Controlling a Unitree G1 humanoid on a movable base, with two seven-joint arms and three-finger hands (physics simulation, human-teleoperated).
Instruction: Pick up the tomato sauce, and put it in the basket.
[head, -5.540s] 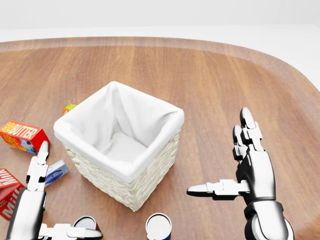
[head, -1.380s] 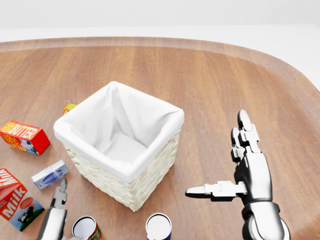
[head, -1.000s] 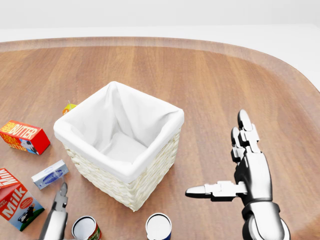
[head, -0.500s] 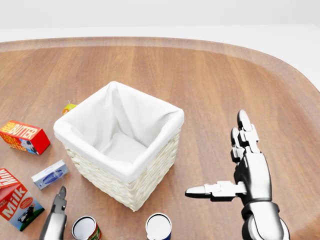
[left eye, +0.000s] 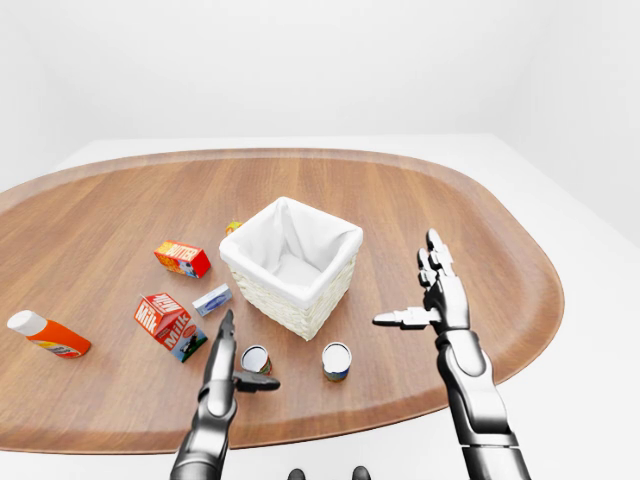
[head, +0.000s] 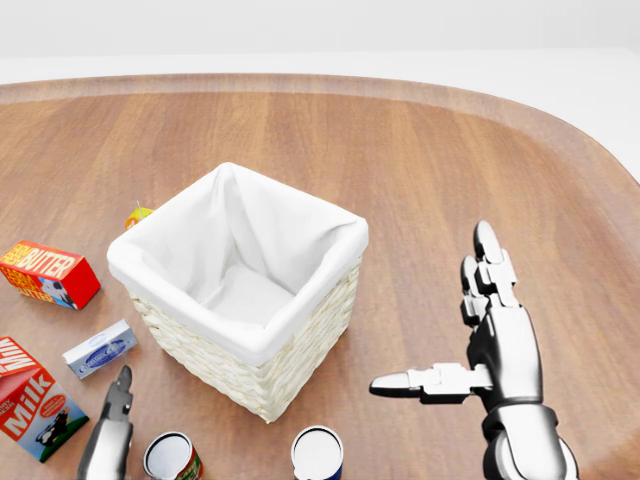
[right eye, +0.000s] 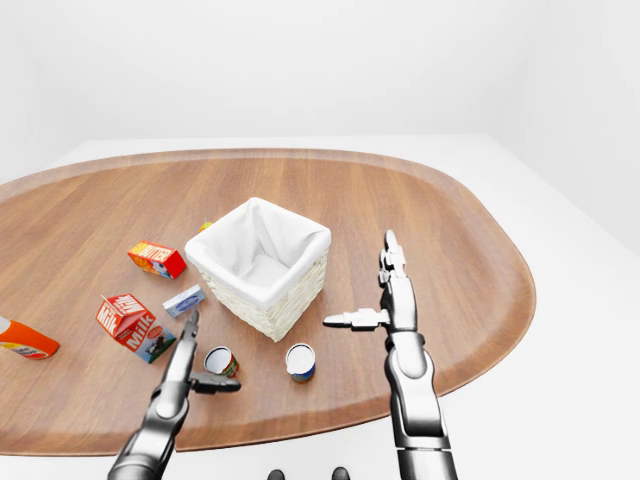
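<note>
Left-eye view: two cans (left eye: 255, 359), one basket (left eye: 291, 264), one milk carton (left eye: 168, 324).

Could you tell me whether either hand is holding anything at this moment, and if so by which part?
Nothing is held. The left hand stands open beside the red-labelled can, and the right hand hangs open over bare table.

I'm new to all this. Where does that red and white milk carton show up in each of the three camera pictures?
Left-eye view: the milk carton lies on the table, left of the white-lined basket.
Head view: only part of it shows, cut by the left edge near the bottom.
Right-eye view: on the table, left of centre, again left of the basket.
Shared landmark: the basket; the carton sits to its lower left in every view.
</note>
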